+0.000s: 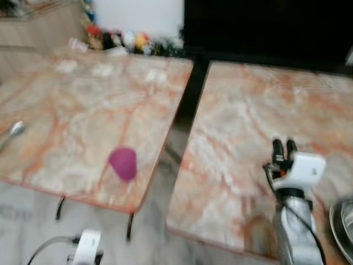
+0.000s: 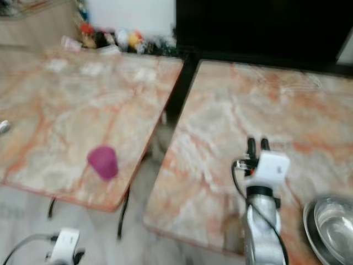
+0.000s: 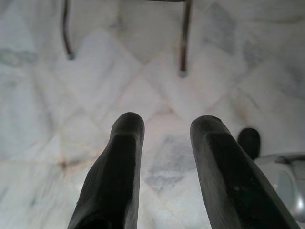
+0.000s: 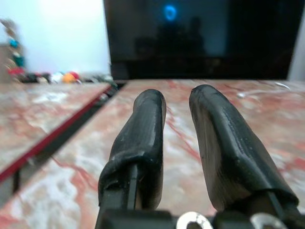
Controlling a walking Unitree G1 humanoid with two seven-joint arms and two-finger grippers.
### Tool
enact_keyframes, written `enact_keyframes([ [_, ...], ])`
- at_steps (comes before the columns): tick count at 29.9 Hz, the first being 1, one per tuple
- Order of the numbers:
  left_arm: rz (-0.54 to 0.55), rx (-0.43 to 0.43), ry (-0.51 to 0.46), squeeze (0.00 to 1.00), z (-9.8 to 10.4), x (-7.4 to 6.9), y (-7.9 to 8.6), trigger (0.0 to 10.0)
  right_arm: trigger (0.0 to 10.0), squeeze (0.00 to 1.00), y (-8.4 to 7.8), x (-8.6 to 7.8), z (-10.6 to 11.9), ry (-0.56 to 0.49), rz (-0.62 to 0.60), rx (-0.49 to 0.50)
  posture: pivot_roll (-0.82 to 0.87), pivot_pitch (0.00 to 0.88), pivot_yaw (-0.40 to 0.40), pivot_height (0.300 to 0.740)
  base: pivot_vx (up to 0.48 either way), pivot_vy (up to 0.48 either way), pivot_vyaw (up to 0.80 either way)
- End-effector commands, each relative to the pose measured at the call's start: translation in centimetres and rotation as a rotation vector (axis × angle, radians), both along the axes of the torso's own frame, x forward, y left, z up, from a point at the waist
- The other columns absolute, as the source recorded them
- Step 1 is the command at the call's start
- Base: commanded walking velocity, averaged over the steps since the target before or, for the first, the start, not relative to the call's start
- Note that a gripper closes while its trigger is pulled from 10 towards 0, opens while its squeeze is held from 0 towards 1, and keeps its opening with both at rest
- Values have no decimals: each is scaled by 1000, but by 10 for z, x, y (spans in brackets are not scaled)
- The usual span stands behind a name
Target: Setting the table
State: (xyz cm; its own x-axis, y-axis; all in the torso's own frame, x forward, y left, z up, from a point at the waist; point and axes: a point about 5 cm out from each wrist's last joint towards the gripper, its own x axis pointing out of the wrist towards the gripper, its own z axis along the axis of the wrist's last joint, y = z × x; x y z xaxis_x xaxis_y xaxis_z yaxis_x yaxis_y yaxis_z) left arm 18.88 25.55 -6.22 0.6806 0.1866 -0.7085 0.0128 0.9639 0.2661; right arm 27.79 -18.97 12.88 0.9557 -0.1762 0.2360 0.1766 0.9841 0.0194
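Observation:
A magenta cup (image 1: 123,163) stands near the front edge of the left marble table (image 1: 83,99). A metal spoon (image 1: 15,130) lies at that table's far left edge. On the right marble table (image 2: 248,110), a steel bowl (image 2: 332,225) sits at the front right corner. My right gripper (image 1: 283,147) hovers over the right table's front part, left of the bowl; its fingers (image 4: 143,119) stand slightly apart with nothing between them. My left gripper (image 3: 164,126) hangs low over the pale tiled floor, a narrow gap between its fingers, holding nothing.
A dark gap (image 1: 185,105) separates the two tables. Colourful toys (image 1: 127,41) line the back by the white wall, beside a large black screen (image 1: 265,27). Thin metal table legs (image 3: 183,38) stand on the floor ahead of my left gripper. Both eye views are blurred.

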Motion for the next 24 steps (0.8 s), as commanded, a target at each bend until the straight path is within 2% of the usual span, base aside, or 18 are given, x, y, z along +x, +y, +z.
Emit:
enact_keyframes([
  [1, 5, -2, 16, 0, -2, -4, 0, 10000, 10000, 0, -7, -4, -6, 22, -22, 8, 123, 0, -4, 740, 0, 0, 0],
  [10, 26, -24, 9, 0, -2, -3, 0, 10000, 10000, 0, -6, -3, -9, 30, -24, 22, 124, 0, 5, 740, 0, 0, 0],
  [24, 34, -25, 17, 0, -1, -4, 4, 10000, 10000, 0, 0, -2, -9, 24, -2, 38, 128, 1, 2, 740, 0, 464, 0],
])
